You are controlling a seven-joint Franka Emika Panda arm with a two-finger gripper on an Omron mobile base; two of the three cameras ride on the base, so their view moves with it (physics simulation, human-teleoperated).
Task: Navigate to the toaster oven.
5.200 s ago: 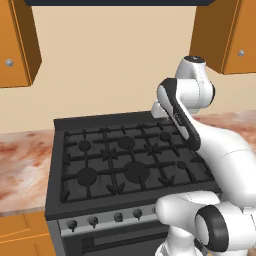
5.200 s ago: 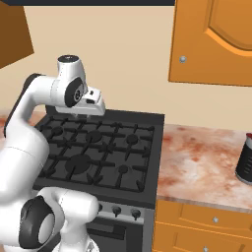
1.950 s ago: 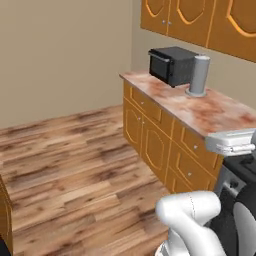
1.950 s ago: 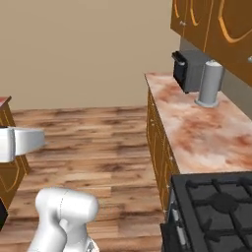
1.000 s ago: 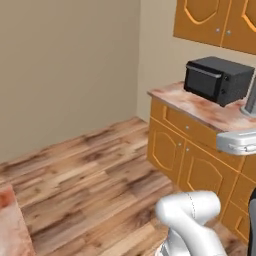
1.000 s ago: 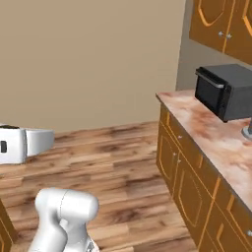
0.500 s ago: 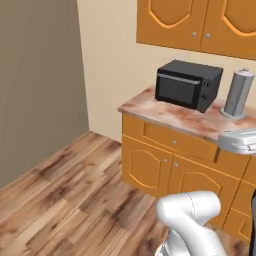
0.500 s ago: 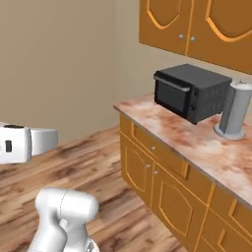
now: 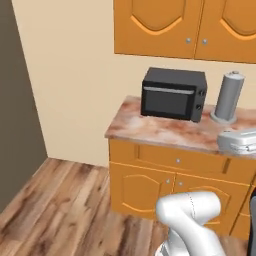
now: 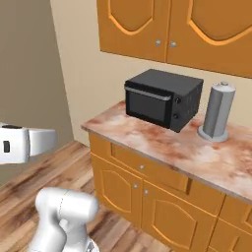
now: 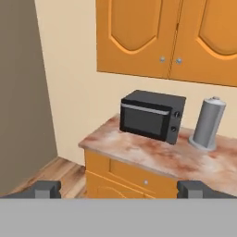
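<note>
The toaster oven (image 9: 172, 95) is a matte-black box with a dark glass door, a silver bar handle and two knobs at its right. It stands at the back of a marbled counter (image 9: 150, 131) against the wall. I see it front-on in the left base view, angled in the right base view (image 10: 160, 101), and centred in the hand view (image 11: 150, 115). My gripper (image 11: 119, 190) is open, its two dark fingertips (image 11: 46, 189) set wide apart with nothing between them, and some distance short of the counter.
A grey metal cylinder (image 9: 228, 96) stands just right of the oven (image 10: 216, 112). Orange cabinets hang above (image 11: 162, 37) and orange doors and drawers sit under the counter (image 10: 142, 197). Wood floor (image 9: 55, 200) lies open to the left, bounded by a dark wall (image 9: 17, 100).
The base has driven and turned, so the whole scene has shifted. The toaster oven now sits larger, nearer and more front-on in the views. The gripper stays open.
</note>
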